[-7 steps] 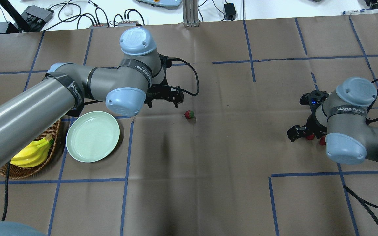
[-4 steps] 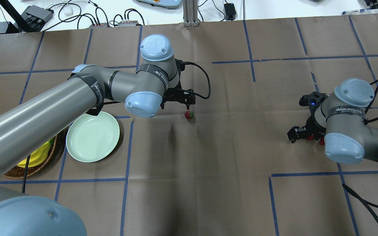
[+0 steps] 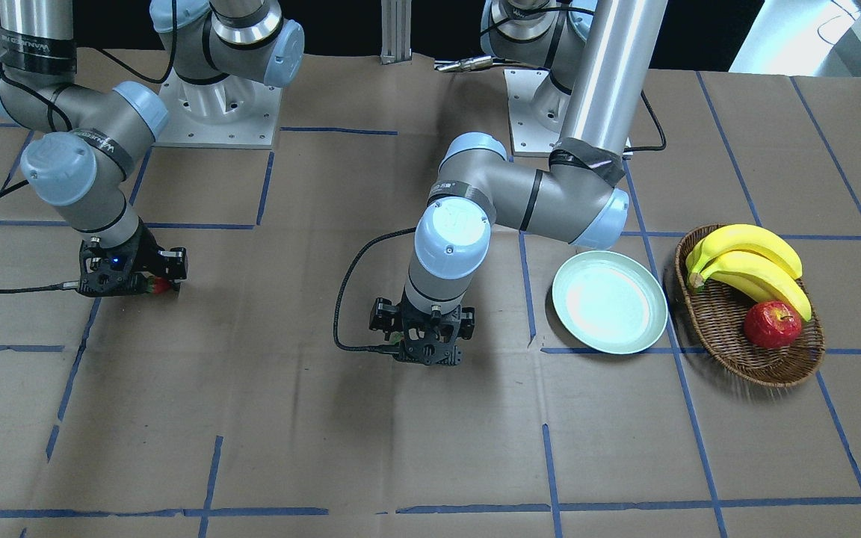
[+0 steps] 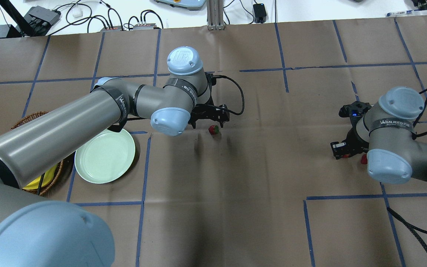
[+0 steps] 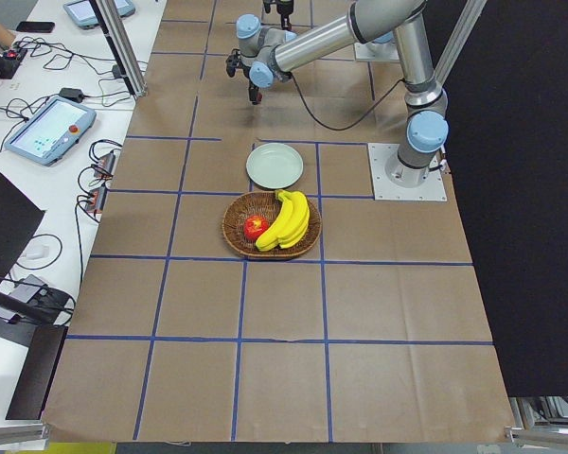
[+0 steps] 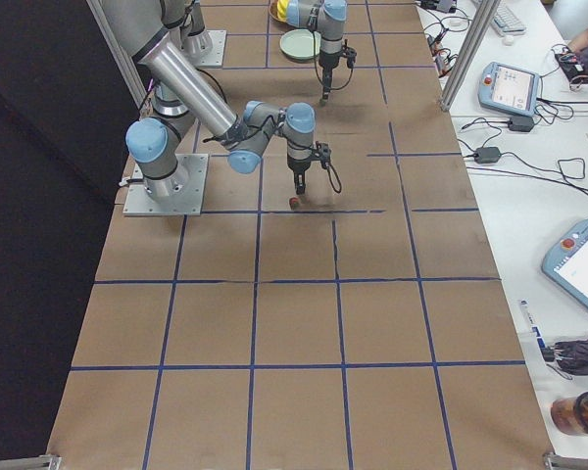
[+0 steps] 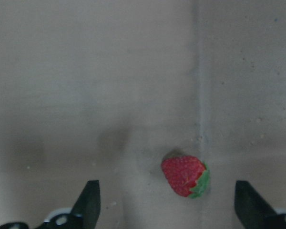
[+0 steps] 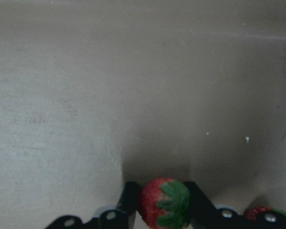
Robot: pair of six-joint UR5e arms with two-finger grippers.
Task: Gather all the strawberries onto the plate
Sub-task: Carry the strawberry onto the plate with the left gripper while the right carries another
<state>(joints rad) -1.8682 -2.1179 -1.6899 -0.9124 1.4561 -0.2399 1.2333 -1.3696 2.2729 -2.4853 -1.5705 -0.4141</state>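
Basket [image 4: 28, 116] half hidden; strawberry [image 8: 260, 213] cropped

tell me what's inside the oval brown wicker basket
The oval brown wicker basket holds a bunch of yellow bananas and a red apple beside them. The basket floor under the fruit is covered, so anything beneath cannot be seen.

Matt brown paper covers the table [image 4: 235, 222], the plate [image 4: 105, 155] looks glossy, the basket [image 3: 720, 330] woven wicker.
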